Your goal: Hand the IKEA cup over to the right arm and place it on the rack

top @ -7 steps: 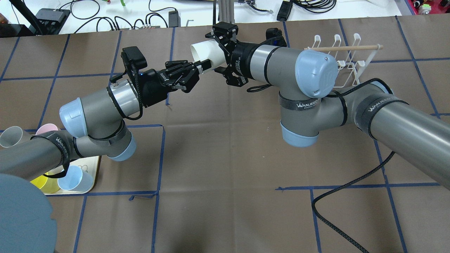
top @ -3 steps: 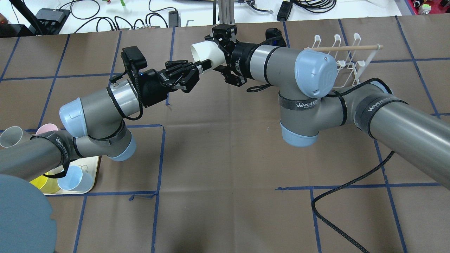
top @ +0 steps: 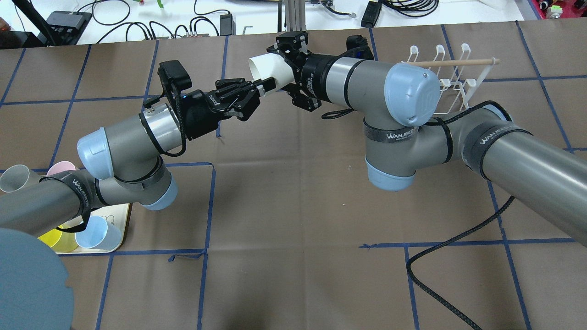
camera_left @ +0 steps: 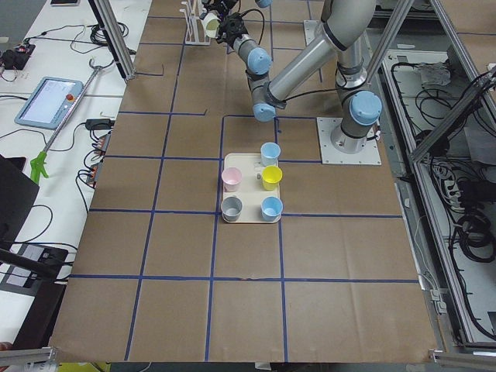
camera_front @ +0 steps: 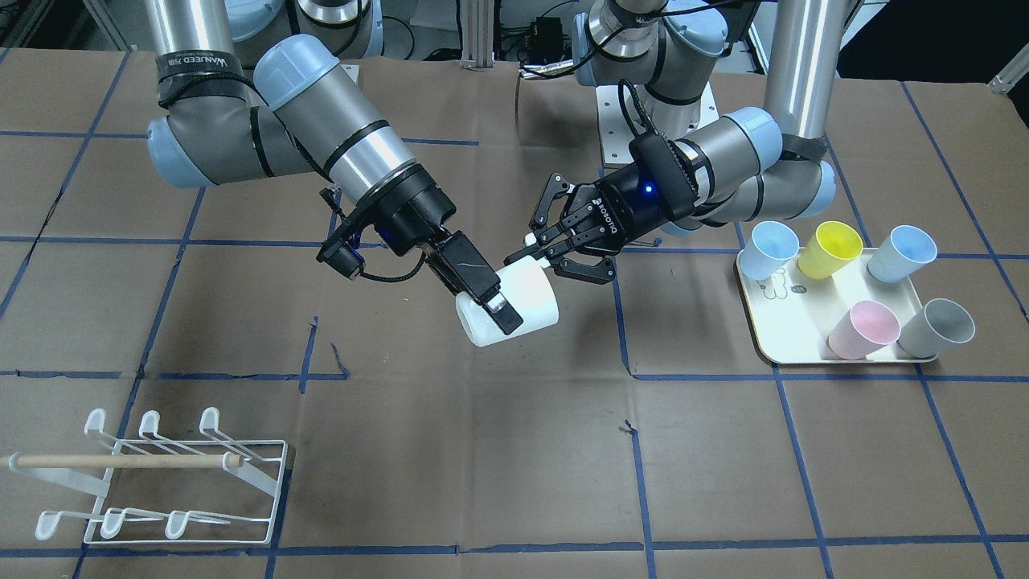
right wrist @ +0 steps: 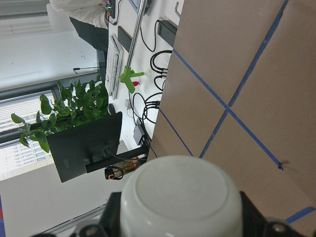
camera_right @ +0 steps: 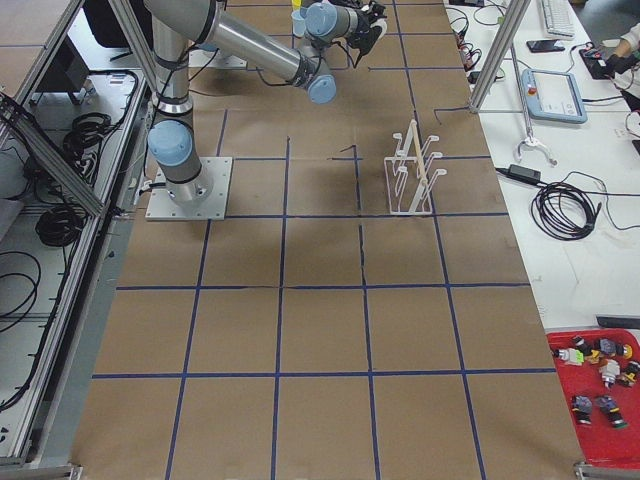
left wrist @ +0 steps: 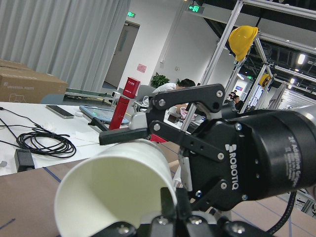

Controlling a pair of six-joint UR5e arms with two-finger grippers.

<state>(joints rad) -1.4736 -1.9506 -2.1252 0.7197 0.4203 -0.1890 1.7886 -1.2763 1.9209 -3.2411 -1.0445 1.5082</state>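
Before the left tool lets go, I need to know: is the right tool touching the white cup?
Touching. The front-facing view shows one finger of the right tool lying flat against the white cup, no gap.

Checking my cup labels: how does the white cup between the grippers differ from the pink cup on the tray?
The white cup lies sideways in mid-air; the pink cup stands mouth-up. The left gripper and right gripper hold the white cup; the pink cup rests on the tray. Both are handleless tapered cups.
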